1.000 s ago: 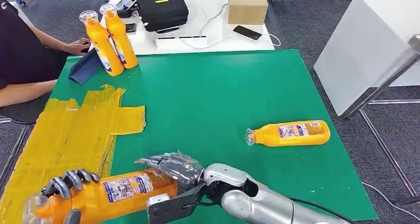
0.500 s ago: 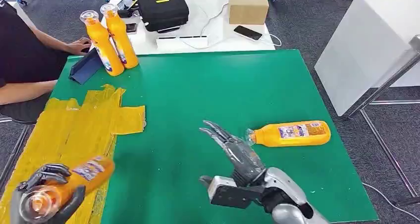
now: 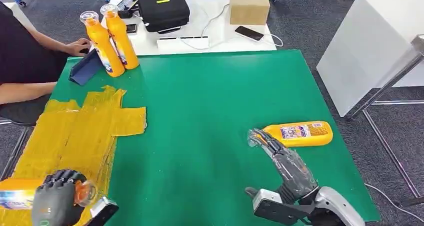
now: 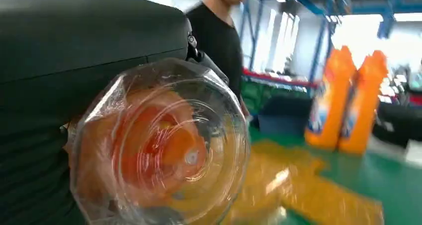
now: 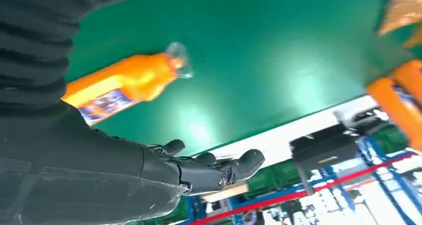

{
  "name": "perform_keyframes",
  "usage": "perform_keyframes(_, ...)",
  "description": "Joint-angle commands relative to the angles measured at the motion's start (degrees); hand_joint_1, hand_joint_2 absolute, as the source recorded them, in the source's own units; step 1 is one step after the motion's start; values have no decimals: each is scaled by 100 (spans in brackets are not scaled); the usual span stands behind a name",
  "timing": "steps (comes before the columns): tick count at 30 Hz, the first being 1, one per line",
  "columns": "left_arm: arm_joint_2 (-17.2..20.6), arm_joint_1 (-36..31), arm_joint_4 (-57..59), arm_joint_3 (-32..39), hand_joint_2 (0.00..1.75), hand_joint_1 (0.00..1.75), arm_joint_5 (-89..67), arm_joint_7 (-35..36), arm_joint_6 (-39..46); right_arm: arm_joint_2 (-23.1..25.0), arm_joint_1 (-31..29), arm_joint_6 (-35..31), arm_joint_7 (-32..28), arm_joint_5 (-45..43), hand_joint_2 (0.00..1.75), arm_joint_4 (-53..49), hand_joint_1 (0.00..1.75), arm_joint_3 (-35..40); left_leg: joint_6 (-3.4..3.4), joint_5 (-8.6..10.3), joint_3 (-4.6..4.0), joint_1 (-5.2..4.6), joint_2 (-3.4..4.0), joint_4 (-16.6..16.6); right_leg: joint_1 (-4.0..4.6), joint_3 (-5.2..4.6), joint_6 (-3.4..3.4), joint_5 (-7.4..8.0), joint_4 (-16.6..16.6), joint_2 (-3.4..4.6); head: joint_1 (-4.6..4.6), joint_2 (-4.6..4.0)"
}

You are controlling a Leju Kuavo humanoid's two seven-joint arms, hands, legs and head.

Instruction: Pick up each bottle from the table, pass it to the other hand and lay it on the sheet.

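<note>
While gripped in the left hand (image 3: pixel 59 203), fingers wrapped round the neck: orange plastic bottle with a clear cap (image 3: pixel 20 195), lying sideways low over the near end of the yellow taped sheet (image 3: pixel 75 131), cap toward the table's middle. Whether resting on the sheet or just above it, cannot tell. Seen from the left wrist as a clear round cap (image 4: pixel 161 145) close against the dark palm.

Right hand (image 3: pixel 285 158) empty, fingers stretched out and apart, fingertips reaching the capped end of a second orange plastic bottle lying on its side (image 3: pixel 299 134) on the green table top (image 3: pixel 215 96), near the right edge. Contact between fingertips and cap not clear. From the right wrist: dark fingers (image 5: pixel 214 168) spread, same bottle beyond them on the green.

Standing upright and touching at the far left corner: two more orange bottles with clear caps (image 3: pixel 111 38). Just beside them, a dark blue angled holder (image 3: pixel 86 67). Past the table's left edge, a person in a black sleeve (image 3: pixel 22 56), one hand near the bottles.

On the white bench behind: black zipped case (image 3: pixel 163 8), brown cardboard box (image 3: pixel 249 5), black phone (image 3: pixel 249 33).
</note>
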Motion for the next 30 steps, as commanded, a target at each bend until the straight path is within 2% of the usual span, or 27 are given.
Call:
perform_keyframes(1, 398, -206, 863, -488, 175, 175, -14, 89, 115, -199, 208, 37, 27, -18, 175, -105, 0, -266, -2, -5, 20, -3, 11, -10, -2, 19, 0, -6, -10, -1, -2, 0)
perform_keyframes(5, 398, -206, 863, -488, 175, 175, -14, 89, 115, -199, 208, 37, 27, -18, 175, -105, 0, -266, -2, -1, 12, -2, 4, -7, -2, 10, -1, -3, -7, -4, 0, 0)
perform_keyframes(7, 591, -330, 945, -836, 175, 175, -123, 317, -386, -249, 56, 159, 186, 50, 175, -128, 0, -253, -2, -1, 12, -3, 8, -7, -2, 8, -1, -1, -6, 1, 0, 0)
perform_keyframes(11, 932, -389, 1386, -1535, 175, 175, -36, 548, -525, -645, 499, 151, 400, -13, 175, -300, 0, -823, -2, -1, 20, -2, 0, -7, -1, 21, 0, -5, -9, -13, 0, 0)
perform_keyframes(14, 1300, -533, 1574, -2107, 175, 175, 321, 761, -790, -681, 705, 315, 399, -46, 175, -290, 0, -1247, -2, -9, 34, 0, 0, -8, 1, 40, 1, -11, -16, -18, 2, 0)
perform_keyframes(15, 1331, -560, 1596, -2159, 175, 175, 340, 781, -809, -689, 695, 348, 397, -67, 175, -267, 0, -1298, 1, 0, 12, -5, -11, -7, -4, 15, 2, -5, -8, -15, 0, 0)
perform_keyframes(20, 1440, -633, 1570, -2341, 175, 175, 637, 756, -985, -587, 619, 485, 451, -80, 175, -132, 0, -1466, -1, -1, 18, -10, 2, -9, -10, 16, -1, -1, -9, -3, -4, 0)
perform_keyframes(21, 1476, -640, 1532, -2388, 175, 0, 737, 736, -1037, -548, 568, 543, 473, -63, 175, -91, 0, -1468, -4, -4, 26, -6, 7, -10, -5, 27, -2, -2, -13, -2, 0, 0)
perform_keyframes(22, 1488, -660, 1579, -2383, 0, 0, 1278, 717, -1492, -497, 538, 607, 542, 36, 175, -10, 0, -1493, -2, -1, 19, -7, 3, -8, -6, 20, -1, 0, -11, -1, -2, 0)
perform_keyframes(26, 1492, -703, 1492, -2300, 0, 0, 2198, 252, -1867, -286, 172, 704, 580, 220, 175, 407, 0, -1481, -1, -1, 21, -5, 12, -11, -4, 19, 0, 3, -14, 7, -2, 0)
perform_keyframes(30, 1371, -625, 1290, -2050, 0, 0, 3158, -206, -2338, -284, 215, 772, 551, 144, 175, 643, 0, -1770, -2, -3, 29, -2, 17, -10, -2, 32, -1, 3, -16, 10, -4, 0)
